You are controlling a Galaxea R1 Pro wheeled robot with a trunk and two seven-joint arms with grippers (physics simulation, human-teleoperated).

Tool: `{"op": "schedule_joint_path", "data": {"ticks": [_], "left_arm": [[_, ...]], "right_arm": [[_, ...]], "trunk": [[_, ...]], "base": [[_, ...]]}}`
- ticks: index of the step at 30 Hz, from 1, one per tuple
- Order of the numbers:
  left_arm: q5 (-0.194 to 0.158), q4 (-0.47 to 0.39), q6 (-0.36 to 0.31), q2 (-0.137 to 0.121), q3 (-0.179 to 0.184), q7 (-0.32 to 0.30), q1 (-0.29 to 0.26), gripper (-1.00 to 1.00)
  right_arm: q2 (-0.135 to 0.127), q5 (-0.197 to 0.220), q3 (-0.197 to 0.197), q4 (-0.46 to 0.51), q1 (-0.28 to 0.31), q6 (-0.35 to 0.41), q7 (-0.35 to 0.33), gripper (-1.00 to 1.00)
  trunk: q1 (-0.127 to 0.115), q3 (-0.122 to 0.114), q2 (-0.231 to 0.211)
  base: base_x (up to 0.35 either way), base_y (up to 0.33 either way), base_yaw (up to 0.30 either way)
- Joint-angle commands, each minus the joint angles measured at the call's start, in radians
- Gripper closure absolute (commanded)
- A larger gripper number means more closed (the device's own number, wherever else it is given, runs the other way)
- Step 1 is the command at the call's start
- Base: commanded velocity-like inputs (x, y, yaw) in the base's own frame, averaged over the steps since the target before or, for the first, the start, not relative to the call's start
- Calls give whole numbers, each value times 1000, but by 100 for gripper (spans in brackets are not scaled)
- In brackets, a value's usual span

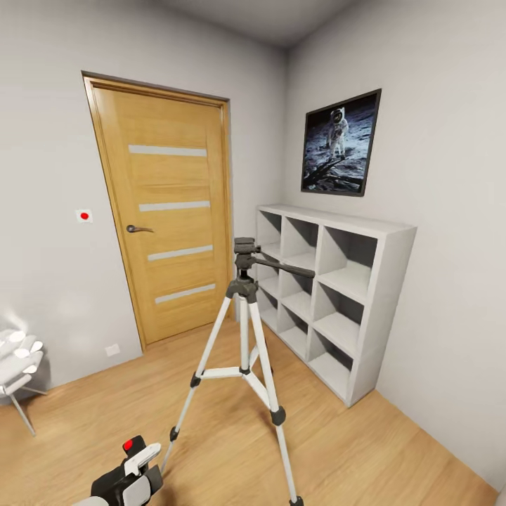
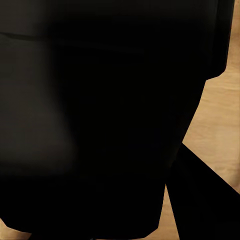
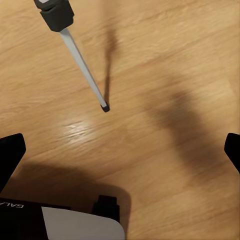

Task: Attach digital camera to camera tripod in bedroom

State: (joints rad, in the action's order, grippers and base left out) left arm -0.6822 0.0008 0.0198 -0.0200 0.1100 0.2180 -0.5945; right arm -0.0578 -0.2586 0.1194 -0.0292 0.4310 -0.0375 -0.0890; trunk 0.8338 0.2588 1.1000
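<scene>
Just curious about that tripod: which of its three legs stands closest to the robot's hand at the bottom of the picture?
The leg slanting down toward the left gripper; the camera tripod's other legs run right or behind.

oak door (image 1: 165,211); cube shelf (image 1: 330,295); astronaut picture (image 1: 341,143); chair (image 1: 17,369)

My head camera looks forward and slightly down across the light wood plank floor (image 1: 393,450) at the silver-legged camera tripod (image 1: 246,351). My right wrist camera faces straight down near that floor, sharing one tripod leg. My left wrist camera sits hard against something black.
</scene>
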Motion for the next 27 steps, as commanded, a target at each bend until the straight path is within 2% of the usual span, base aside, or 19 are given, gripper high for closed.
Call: {"op": "schedule_joint_path", "data": {"ticks": [1,17,18,20,22,24,26,27], "left_arm": [[-8,0,2,0,10,1,-1,100],[-8,-1,3,-6,10,0,2,100],[-9,-1,4,-5,10,0,2,100],[-9,-1,5,-4,10,0,2,100],[-10,-1,5,-3,10,0,2,100],[-10,-1,5,-2,10,0,2,100],[-10,-1,5,-2,10,0,2,100],[-10,-1,5,-2,10,0,2,100]], "right_arm": [[-1,-9,9,-3,2,-4,-2,-100],[-1,-11,7,-3,2,-1,-4,-100],[-5,-13,7,2,2,7,77,-100],[-15,-11,11,26,2,11,95,-100],[-29,-9,14,97,2,24,104,-100],[-35,-7,16,244,2,93,105,-100],[-37,-6,17,322,2,153,97,-100],[-38,-5,18,434,2,257,67,-100]], "trunk": [[0,1,1],[0,1,1],[0,1,1],[0,1,1],[0,1,1],[0,1,1],[0,1,1],[0,1,1]], "base": [[0,-8,3],[0,-1,0],[0,0,0],[0,0,0],[0,0,0],[0,0,0],[0,0,0],[0,0,0]]}}
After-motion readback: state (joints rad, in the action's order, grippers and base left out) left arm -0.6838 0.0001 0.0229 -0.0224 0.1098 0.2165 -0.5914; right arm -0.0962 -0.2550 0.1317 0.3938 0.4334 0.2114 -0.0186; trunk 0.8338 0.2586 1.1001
